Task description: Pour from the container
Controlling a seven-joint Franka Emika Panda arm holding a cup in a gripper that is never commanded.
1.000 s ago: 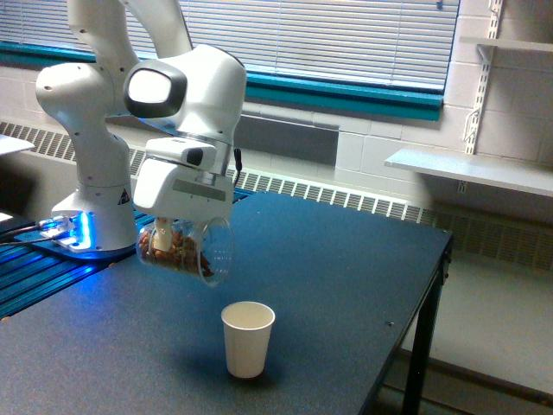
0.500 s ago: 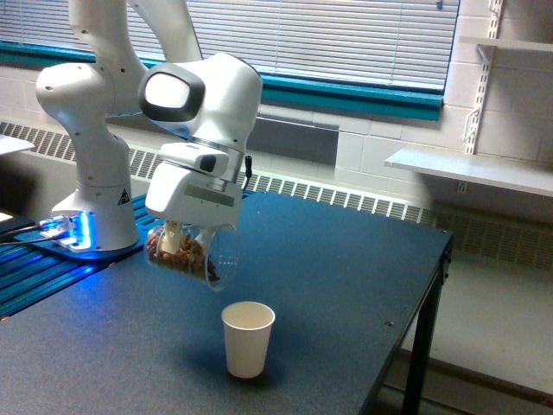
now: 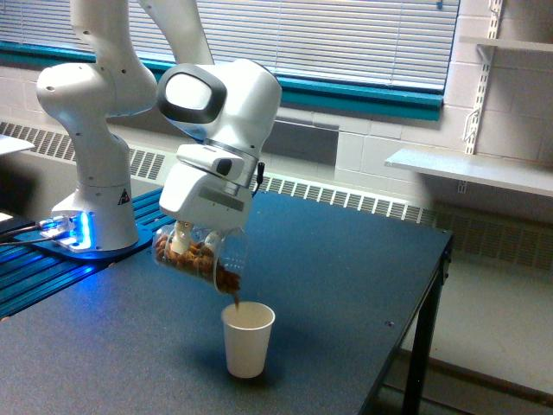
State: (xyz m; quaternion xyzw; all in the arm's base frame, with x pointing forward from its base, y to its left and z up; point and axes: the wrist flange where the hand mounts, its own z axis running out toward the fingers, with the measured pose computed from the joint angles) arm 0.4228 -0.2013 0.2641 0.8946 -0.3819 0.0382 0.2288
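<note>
Tipping further than before, container now spilling nuts into paper cup

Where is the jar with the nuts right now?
In the exterior view, the clear jar is held in the gripper, tipped over just above and to the left of the white paper cup on the dark table, with nuts spilling out.

my arm: glossy white, with a black oval patch on the wrist joint
my gripper: white body, cream-coloured fingers
container: clear, see-through plastic
pieces inside: brown, nut-like, at centre left of the frame
paper cup: plain white
table: dark blue-grey, finely speckled, black edge
my base: lit with a blue glow, lower left
blinds: white slats, teal sill below, across the top
wall: pale painted blocks
</note>
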